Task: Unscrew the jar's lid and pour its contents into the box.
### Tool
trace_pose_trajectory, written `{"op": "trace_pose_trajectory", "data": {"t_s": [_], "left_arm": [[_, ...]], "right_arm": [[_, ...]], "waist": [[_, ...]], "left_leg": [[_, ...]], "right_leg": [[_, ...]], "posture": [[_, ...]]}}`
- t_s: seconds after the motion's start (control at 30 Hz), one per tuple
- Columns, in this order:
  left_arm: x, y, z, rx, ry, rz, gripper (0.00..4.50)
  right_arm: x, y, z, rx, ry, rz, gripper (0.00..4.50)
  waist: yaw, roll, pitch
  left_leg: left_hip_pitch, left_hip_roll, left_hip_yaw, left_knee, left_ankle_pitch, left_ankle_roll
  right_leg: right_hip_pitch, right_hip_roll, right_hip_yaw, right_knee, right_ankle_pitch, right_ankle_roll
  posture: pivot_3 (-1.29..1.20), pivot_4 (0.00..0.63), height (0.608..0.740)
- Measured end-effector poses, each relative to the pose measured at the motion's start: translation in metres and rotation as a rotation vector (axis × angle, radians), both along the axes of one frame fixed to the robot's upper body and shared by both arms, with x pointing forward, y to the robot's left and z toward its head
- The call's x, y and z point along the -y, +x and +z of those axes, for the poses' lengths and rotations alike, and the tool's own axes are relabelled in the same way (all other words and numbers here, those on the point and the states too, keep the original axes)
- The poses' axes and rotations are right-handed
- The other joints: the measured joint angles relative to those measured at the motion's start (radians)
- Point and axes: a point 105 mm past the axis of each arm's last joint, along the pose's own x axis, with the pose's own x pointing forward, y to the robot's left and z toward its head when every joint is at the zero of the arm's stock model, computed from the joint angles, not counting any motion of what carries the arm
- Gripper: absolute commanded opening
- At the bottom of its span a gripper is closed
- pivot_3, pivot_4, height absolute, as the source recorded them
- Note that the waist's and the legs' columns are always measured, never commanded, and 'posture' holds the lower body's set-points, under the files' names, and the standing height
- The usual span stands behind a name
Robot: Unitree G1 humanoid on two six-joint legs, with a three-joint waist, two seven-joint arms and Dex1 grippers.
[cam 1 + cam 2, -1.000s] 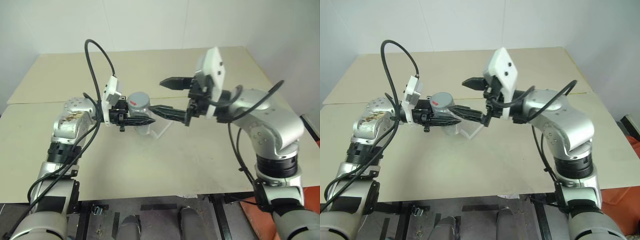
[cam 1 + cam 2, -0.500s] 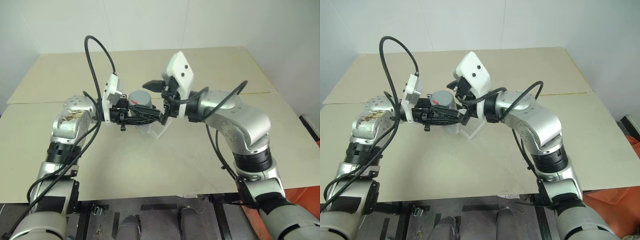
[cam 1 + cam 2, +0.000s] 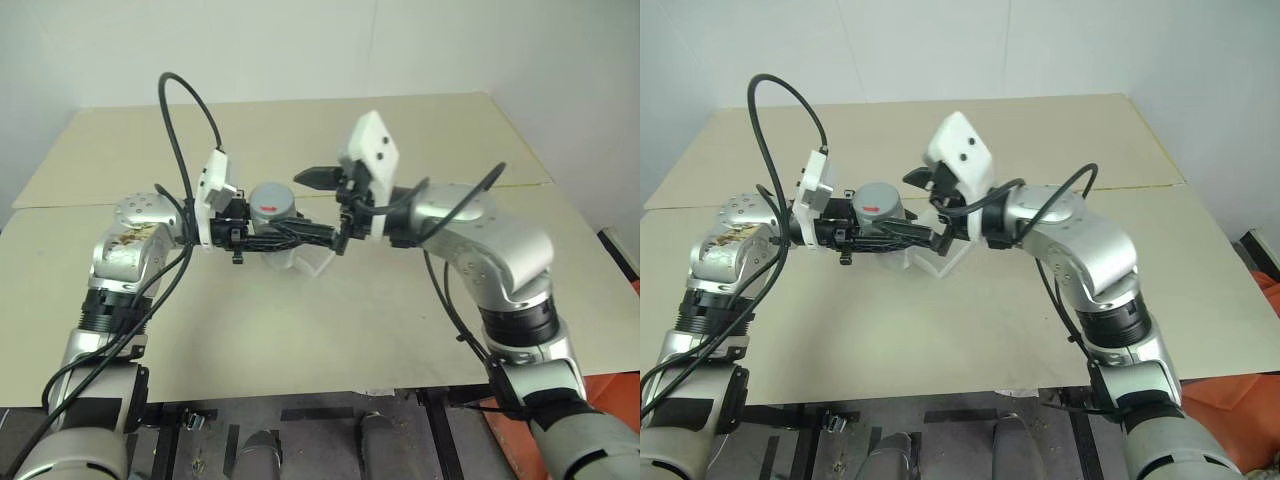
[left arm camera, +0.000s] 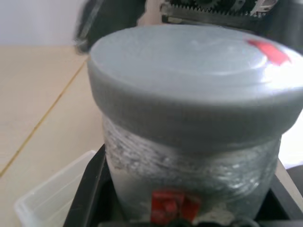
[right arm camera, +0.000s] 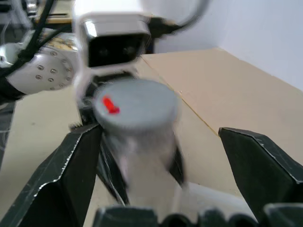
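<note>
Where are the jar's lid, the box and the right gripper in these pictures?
lid (image 4: 194, 56), left wrist view, on its flat grey top.
box (image 4: 52, 191), left wrist view, on its translucent rim.
right gripper (image 5: 165, 156), right wrist view, midway between its open fingertips.

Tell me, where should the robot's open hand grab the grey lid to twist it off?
Probably around the lid's round side rim, one finger on each side, coming in level from the robot's right, where the right gripper stands open. The lid sits on top of the upright jar, which the left gripper clamps lower down, leaving the rim free.
</note>
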Motion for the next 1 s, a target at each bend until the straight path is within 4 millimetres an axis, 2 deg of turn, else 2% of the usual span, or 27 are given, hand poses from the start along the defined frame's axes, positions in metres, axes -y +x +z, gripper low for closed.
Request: {"op": "trace_pose_trajectory", "data": {"t_s": [0.07,0.1,0.27,0.4,0.57,0.63,0.83,1.0], "left_arm": [[-0.001,-0.004,-0.002,-0.005,0.004,-0.018,1.91],[-0.002,-0.004,-0.003,-0.009,0.003,-0.019,1.91],[0.002,-0.005,-0.002,-0.008,-0.011,-0.036,1.91],[0.009,-0.002,0.000,-0.005,-0.036,-0.042,1.91],[0.021,0.004,0.000,-0.002,-0.054,-0.058,1.91],[0.024,0.005,-0.001,-0.009,-0.060,-0.062,1.91],[0.031,0.008,0.001,-0.001,-0.064,-0.085,1.91],[0.030,0.009,0.001,-0.007,-0.065,-0.081,1.91]], "right_arm": [[0.032,0.016,0.005,0.003,0.031,-0.144,4.44],[0.037,0.017,0.005,0.004,0.038,-0.160,4.44],[0.034,0.008,-0.001,0.006,0.021,-0.129,4.44],[0.019,-0.011,0.006,0.041,0.012,-0.029,4.44],[-0.008,-0.039,0.021,0.075,0.030,0.124,4.44],[-0.017,-0.043,0.022,0.089,0.021,0.146,4.44],[-0.045,-0.036,0.010,0.056,-0.022,0.157,4.44],[-0.053,-0.022,0.000,0.039,-0.046,0.110,4.44]], "waist": [[0.009,0.000,0.000],[0.009,0.000,0.000],[-0.004,0.000,0.000],[-0.002,0.000,0.000],[-0.003,0.000,0.000],[-0.003,0.000,0.000],[-0.004,0.000,0.000],[-0.003,0.000,0.000]], "left_leg": [[0.000,0.000,0.000,0.000,0.000,0.000],[0.000,0.000,0.000,-0.001,0.000,0.000],[0.000,0.000,0.000,-0.001,0.000,0.000],[0.000,0.000,0.000,0.000,0.000,0.000],[0.000,0.000,0.000,0.000,0.000,0.000],[0.000,0.000,0.000,0.000,0.000,0.000],[0.000,0.000,0.000,0.000,0.000,0.000],[0.000,0.000,0.000,0.000,0.000,0.000]], "right_leg": [[-0.001,0.000,0.000,0.000,0.000,0.000],[-0.001,0.000,0.000,0.000,0.000,0.000],[-0.001,0.000,0.000,0.000,0.000,0.000],[-0.001,0.000,0.000,0.000,0.000,0.000],[0.000,0.000,0.000,0.000,0.000,0.000],[0.000,0.000,0.000,0.000,0.000,0.000],[-0.001,0.000,0.000,0.000,0.000,0.000],[-0.001,0.000,0.000,0.000,0.000,0.000]], "posture": [[0.00,0.150,0.740],[0.00,0.150,0.740],[0.00,0.150,0.740],[0.00,0.150,0.740],[0.00,0.150,0.740],[0.00,0.150,0.740],[0.00,0.150,0.740],[0.00,0.150,0.740]]}}
